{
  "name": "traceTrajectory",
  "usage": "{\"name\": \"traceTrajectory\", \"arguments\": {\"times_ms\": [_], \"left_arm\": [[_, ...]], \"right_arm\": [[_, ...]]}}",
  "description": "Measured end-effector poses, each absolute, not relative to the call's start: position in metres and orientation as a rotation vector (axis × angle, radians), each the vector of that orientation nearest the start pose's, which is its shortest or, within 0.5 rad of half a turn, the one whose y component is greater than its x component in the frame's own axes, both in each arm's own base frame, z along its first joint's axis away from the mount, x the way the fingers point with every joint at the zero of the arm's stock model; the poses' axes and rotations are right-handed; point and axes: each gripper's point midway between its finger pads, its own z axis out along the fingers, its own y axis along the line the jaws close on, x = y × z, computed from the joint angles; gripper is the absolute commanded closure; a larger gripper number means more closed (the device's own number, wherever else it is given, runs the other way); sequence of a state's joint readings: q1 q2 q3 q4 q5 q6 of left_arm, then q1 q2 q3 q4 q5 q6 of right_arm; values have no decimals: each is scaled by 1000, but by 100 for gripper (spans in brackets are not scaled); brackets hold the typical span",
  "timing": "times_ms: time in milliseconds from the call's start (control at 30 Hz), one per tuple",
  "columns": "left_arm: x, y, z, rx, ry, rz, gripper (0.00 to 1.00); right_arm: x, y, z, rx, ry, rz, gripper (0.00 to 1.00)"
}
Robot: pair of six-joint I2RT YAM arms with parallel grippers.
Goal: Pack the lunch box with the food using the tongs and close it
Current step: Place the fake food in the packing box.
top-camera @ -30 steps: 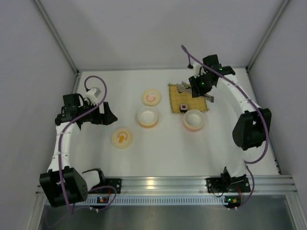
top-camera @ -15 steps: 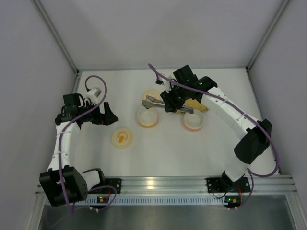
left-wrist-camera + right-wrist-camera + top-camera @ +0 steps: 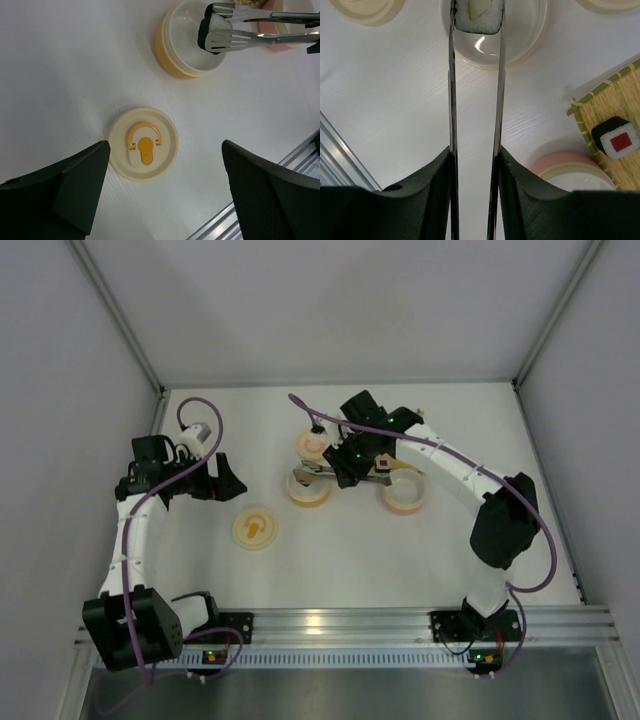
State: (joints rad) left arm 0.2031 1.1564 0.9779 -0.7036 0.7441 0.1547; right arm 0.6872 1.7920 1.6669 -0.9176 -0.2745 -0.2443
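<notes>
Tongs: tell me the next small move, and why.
Probably lower the tongs slightly, then loosen the right gripper so the roll drops in. The gripper is shut on the tongs, and their tips pinch the roll right over the open yellow bowl. How high it hangs above the bowl is unclear, so a short descent first seems safer.

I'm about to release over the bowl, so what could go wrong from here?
1. The roll piece is pinched only at the very tips of the tongs, so it may slip early.
2. In the left wrist view it hangs near the rim of the yellow bowl and could land on the edge.
3. The second piece lies close to the pink container, which may crowd the next pick.
</notes>
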Motion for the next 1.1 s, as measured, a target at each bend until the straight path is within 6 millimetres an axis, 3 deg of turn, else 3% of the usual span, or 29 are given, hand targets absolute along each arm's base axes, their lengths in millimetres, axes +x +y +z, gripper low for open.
{"name": "traceTrajectory", "arguments": {"times_ms": [300,600,933,1100], "left_arm": [[283,-58,184,260,2256,-720,2],[283,-58,184,260,2257,-720,2],[283,-58,184,265,2256,-718,2],[283,-58,184,274,2254,-713,2]], "right_arm": [[300,292,140,-1297,2371,488,66],[301,293,135,-1301,2380,486,48],[303,292,136,-1292,2380,486,46],[316,275,160,-1186,2371,500,47]]}}
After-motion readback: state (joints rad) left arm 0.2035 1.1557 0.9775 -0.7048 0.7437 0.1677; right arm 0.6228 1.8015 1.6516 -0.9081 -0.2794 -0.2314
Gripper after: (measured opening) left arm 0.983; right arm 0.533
